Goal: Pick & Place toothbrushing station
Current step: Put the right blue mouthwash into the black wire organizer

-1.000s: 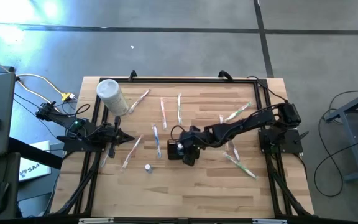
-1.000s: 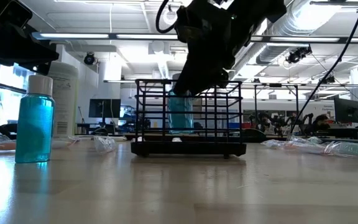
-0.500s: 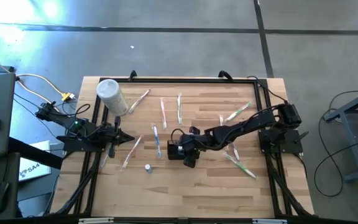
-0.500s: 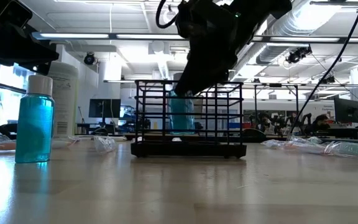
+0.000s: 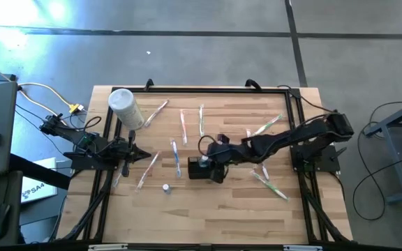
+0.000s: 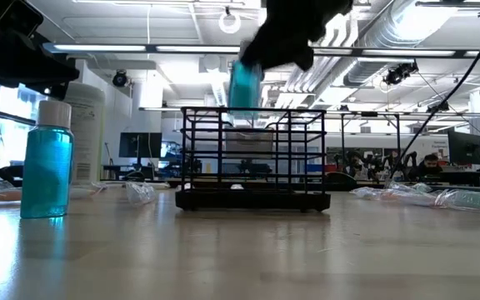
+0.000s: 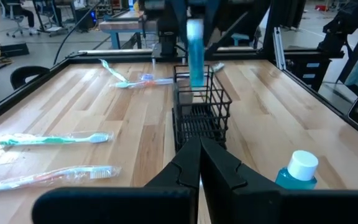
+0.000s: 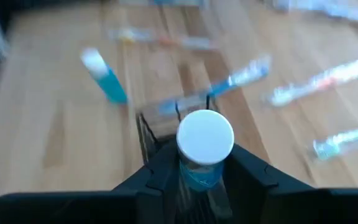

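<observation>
**Op A:** My right gripper point(image 8: 205, 155) is pinching a white-capped blue bottle point(image 6: 244, 82) just above the toothbrushing station point(image 6: 252, 158), which stands mid-table. What worries you?

**Op B:** The bottle's base looks barely clear of the wire rim. If I swing sideways too low, I'd guess it catches the rim and drags or tips the station. The grip sits near the cap, so the bottle could also slip.

**Op A:** Anything in the way?

**Op B:** Wrapped toothbrushes point(image 5: 176, 157) lie just left of the station, with more to the right. A second blue bottle point(image 5: 166, 187) stands near-left, and the white canister point(image 5: 124, 106) is far left. My left gripper point(image 7: 199, 162) waits at the left edge, fingers pressed together, well apart.
</observation>
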Robot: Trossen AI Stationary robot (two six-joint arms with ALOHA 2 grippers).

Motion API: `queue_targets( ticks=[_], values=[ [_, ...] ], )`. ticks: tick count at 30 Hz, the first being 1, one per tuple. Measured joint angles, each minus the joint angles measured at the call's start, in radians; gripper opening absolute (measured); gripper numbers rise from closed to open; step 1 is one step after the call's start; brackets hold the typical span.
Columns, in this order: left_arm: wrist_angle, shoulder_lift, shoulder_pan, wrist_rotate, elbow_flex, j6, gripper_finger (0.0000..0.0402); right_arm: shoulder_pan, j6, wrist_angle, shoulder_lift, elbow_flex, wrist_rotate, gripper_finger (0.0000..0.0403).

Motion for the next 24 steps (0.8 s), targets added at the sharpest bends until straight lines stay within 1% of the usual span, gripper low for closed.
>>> queue_targets(
  ticks=[2, 4, 7, 10, 13, 15, 17, 22, 24],
  values=[
    [0.04, 0.0, 0.0, 0.0, -0.004, 0.031, 0.0006, 0.012, 0.003, -0.026, -0.036, -0.002, 0.014, 0.0095],
    [0.082, 0.0, 0.0, 0.01, -0.006, 0.055, 0.0006, 0.024, 0.0, -0.008, -0.056, -0.001, 0.043, 0.0096],
    [0.194, 0.013, 0.0, 0.075, -0.006, 0.115, 0.0006, 0.052, -0.017, -0.001, -0.096, -0.003, 0.054, 0.0096],
    [0.339, 0.062, 0.0, 0.135, -0.005, 0.143, 0.0006, 0.08, -0.047, 0.075, -0.109, 0.0, 0.049, 0.0096],
    [0.447, 0.153, 0.0, 0.145, -0.003, 0.144, 0.0019, 0.102, -0.07, 0.129, -0.111, -0.002, 0.048, 0.0097],
    [0.501, 0.233, 0.0, 0.144, -0.003, 0.127, 0.0043, 0.111, -0.078, 0.134, -0.112, -0.002, 0.051, 0.0097],
    [0.574, 0.323, 0.0, 0.141, -0.003, 0.101, 0.0079, 0.119, -0.077, 0.141, -0.112, -0.002, 0.05, 0.0097],
    [0.923, 0.586, 0.0, 0.179, -0.001, 0.085, 0.0181, 0.132, -0.079, 0.142, -0.112, -0.002, 0.073, 0.0097],
    [1.065, 0.699, 0.0, 0.182, 0.001, 0.084, 0.0215, 0.137, -0.082, 0.153, -0.112, -0.002, 0.076, 0.0097]
  ],
)
